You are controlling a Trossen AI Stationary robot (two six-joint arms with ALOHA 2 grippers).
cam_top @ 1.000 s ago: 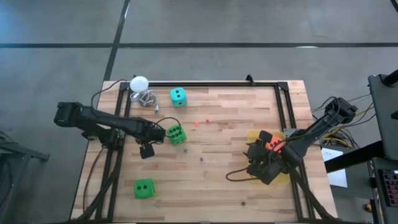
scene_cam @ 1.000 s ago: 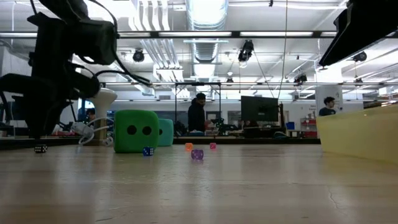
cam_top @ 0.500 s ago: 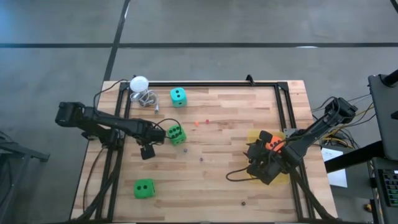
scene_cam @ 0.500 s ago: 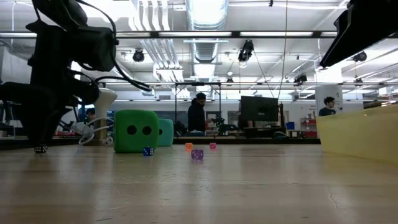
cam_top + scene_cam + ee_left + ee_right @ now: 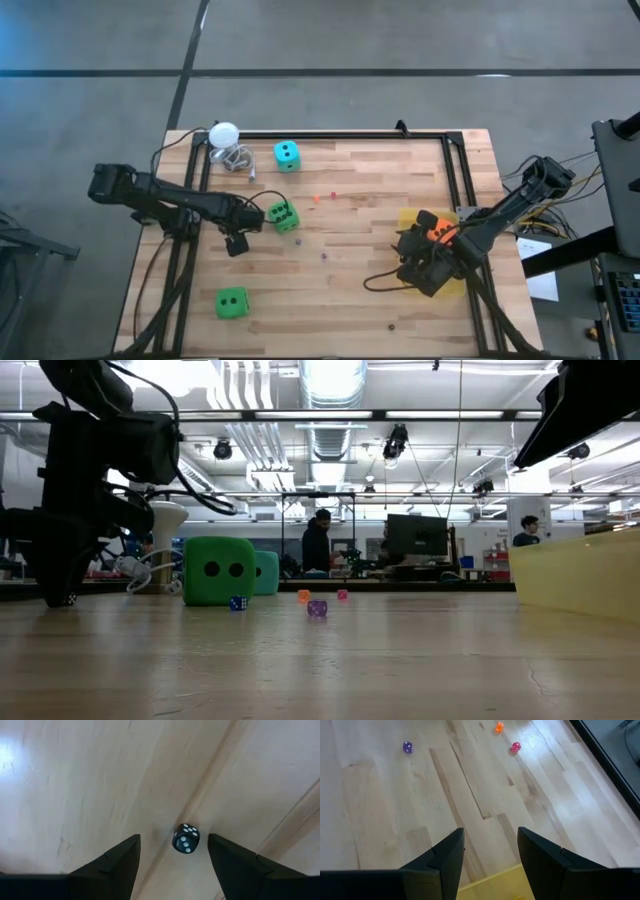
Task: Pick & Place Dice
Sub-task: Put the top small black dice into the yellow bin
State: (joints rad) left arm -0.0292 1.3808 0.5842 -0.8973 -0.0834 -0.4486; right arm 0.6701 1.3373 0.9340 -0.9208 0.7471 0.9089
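While most dice are loose on the tabletop (image 5: 350, 170), the job looks barely started. Far left, the left gripper (image 5: 172, 851) hangs low over a tiny black die (image 5: 186, 839), jaws apart and straddling it without touching, so judging by that a pick is being lined up. Just beside that arm's tip sits a green die (image 5: 281, 214), a second green die (image 5: 231, 303) lies near the front left corner, and a teal die (image 5: 286, 154) sits near the back rail beside a white device with a cable. Mid-table, small loose dice are scattered: a purple one (image 5: 408, 747), an orange one (image 5: 499, 727) and a pink one (image 5: 515, 747). On the right, a yellow bin (image 5: 415, 218) sits under the right gripper (image 5: 487, 847), whose jaws stand apart and empty. An orange-red die (image 5: 436, 232) shows by that arm at the bin; whether it rests inside I can't tell. Left to do: nearly every die.
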